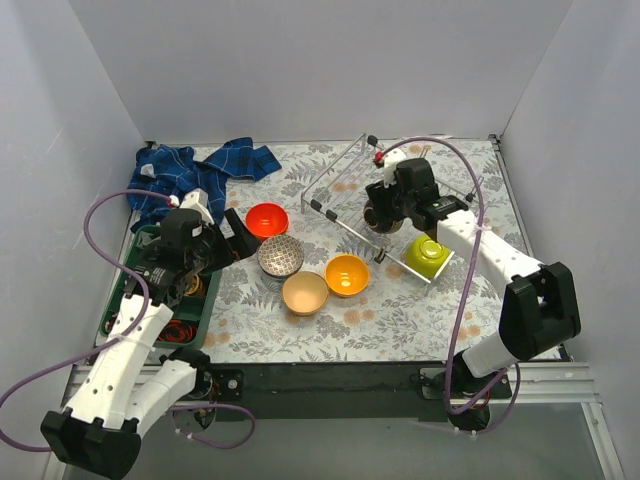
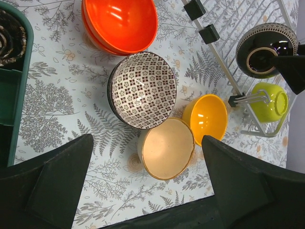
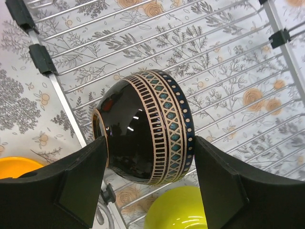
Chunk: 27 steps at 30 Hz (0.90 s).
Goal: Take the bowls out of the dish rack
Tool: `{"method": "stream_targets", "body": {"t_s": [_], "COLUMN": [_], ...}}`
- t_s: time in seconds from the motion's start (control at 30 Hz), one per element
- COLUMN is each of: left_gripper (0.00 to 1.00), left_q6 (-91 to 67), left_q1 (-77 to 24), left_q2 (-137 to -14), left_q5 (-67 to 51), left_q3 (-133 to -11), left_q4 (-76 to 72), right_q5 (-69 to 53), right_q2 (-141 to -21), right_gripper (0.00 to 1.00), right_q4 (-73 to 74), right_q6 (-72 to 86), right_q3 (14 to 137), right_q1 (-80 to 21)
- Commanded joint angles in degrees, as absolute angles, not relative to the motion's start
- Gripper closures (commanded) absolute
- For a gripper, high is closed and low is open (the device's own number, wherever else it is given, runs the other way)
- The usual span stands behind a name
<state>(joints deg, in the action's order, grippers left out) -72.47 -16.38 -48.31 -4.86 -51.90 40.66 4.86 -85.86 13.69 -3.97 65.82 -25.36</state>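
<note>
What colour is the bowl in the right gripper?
Glossy dark bowl with patterned bands, clearest in the right wrist view.

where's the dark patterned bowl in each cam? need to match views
Top external: dark bowl, centre-right, above the dish rack.
Left wrist: upper right, over the rack wires.
Right wrist: centre, clamped in the right gripper.
Shared landmark: lime green bowl, next to it in all three.

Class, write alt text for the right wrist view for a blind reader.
The right end effector holds a dark brown bowl with patterned bands on its side above the wire dish rack. A lime green bowl and a yellow-orange bowl show below.
</note>
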Motion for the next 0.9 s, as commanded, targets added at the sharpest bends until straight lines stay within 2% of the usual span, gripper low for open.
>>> {"method": "stream_targets", "body": {"t_s": [0.0,0.33,0.7,0.87], "left_gripper": [0.02,0.02,0.02,0.02], "left_q6": [-72.7,-73.1,-73.7,-73.2], "left_q1": [-17.0,-17.3,-17.3,-17.3], "left_q2": [-49.9,-54.7,-63.7,-70.1], "left_q5": [-7.1,-8.1,-9.8,-11.4], "left_q3": [-51.5,-52.7,-59.4,-65.6], "left_q4": [38.2,35.9,34.3,34.3], "right_q5": [16.6,29.4,43.8,48.6], "right_q2": [-82.9,-83.3,-80.7,-81.4], "right_gripper": [0.94,0.97,0.96,0.96], "right_q4": [7.6,0.6,-20.1,-34.7], "right_q6": [-14.0,-28.5,-49.5,-60.0], "right_q3": [67.7,65.7,54.9,49.2], "right_q1": [-30.4,-39.3,-51.9,-58.3]}}
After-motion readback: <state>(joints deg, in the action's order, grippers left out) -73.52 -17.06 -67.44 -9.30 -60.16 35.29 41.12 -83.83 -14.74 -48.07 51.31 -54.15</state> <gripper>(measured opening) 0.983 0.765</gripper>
